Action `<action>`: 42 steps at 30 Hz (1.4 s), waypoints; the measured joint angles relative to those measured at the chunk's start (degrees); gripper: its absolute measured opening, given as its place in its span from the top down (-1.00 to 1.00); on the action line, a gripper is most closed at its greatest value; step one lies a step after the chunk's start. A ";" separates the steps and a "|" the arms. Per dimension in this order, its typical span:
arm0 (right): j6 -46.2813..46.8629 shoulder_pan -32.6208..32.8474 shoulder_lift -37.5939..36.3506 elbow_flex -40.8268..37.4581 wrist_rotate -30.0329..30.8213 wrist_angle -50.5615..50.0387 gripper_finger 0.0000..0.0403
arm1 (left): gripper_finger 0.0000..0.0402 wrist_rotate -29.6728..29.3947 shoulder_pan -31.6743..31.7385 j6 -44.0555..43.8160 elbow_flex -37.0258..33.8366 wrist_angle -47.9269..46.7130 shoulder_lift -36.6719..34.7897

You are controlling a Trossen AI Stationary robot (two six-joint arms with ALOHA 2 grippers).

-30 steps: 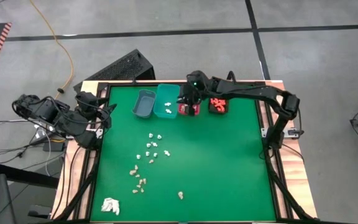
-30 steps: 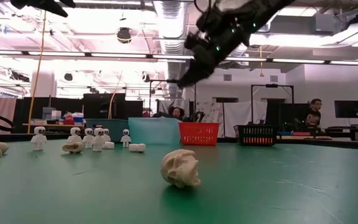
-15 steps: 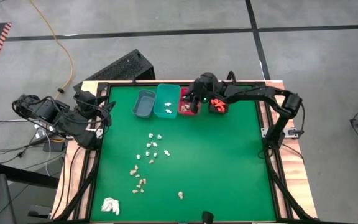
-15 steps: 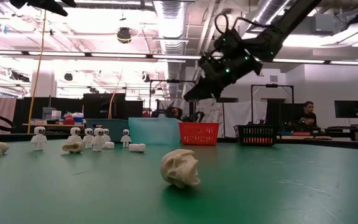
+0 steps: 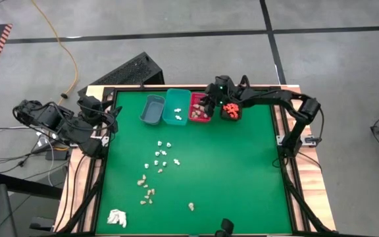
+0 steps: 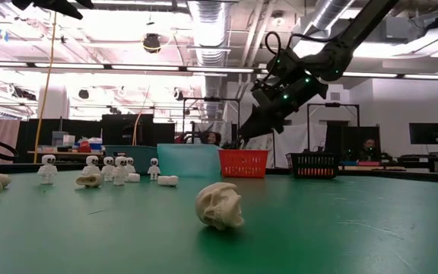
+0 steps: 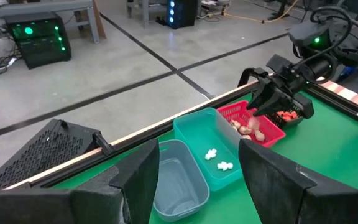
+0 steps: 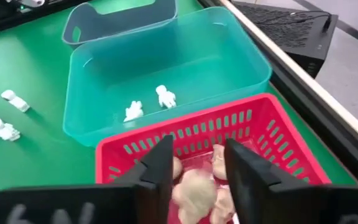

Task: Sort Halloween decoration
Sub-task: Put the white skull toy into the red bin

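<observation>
Tiny white and tan Halloween decoration pieces (image 5: 158, 161) lie scattered on the green mat, and one tan skull (image 6: 220, 205) lies near the front edge. Along the far edge stand a grey bin (image 5: 152, 109), a teal bin (image 8: 166, 68) with two white figures, a red basket (image 8: 272, 143) with tan pieces and a black bin (image 5: 229, 110) with orange ones. My right gripper (image 8: 197, 168) hangs open just over the red basket, with a tan piece (image 8: 194, 191) showing below and between its fingers. My left gripper (image 7: 197, 180) waits open at the table's left edge.
A white papery wad (image 5: 117, 217) lies at the near left corner of the mat. A black frame runs round the mat. The mat's right half is bare green. People sit at desks in the room behind the table.
My right gripper has sunk toward the red basket and shifted a little toward the table's right edge, rolling its wrist as it went. The scattered pieces lie where they were.
</observation>
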 joint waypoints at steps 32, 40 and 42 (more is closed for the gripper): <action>22.63 53.11 -5.78 0.01 29.02 -8.52 0.11 | -0.05 6.12 -0.01 5.59 0.02 -0.09 0.16; 47.69 67.30 -0.23 0.07 51.74 -5.08 0.11 | -0.05 9.22 -0.01 10.38 0.02 -0.07 0.13; 51.48 69.54 2.50 0.94 53.20 -3.60 0.11 | -0.05 9.93 -0.01 11.20 0.02 -0.08 0.11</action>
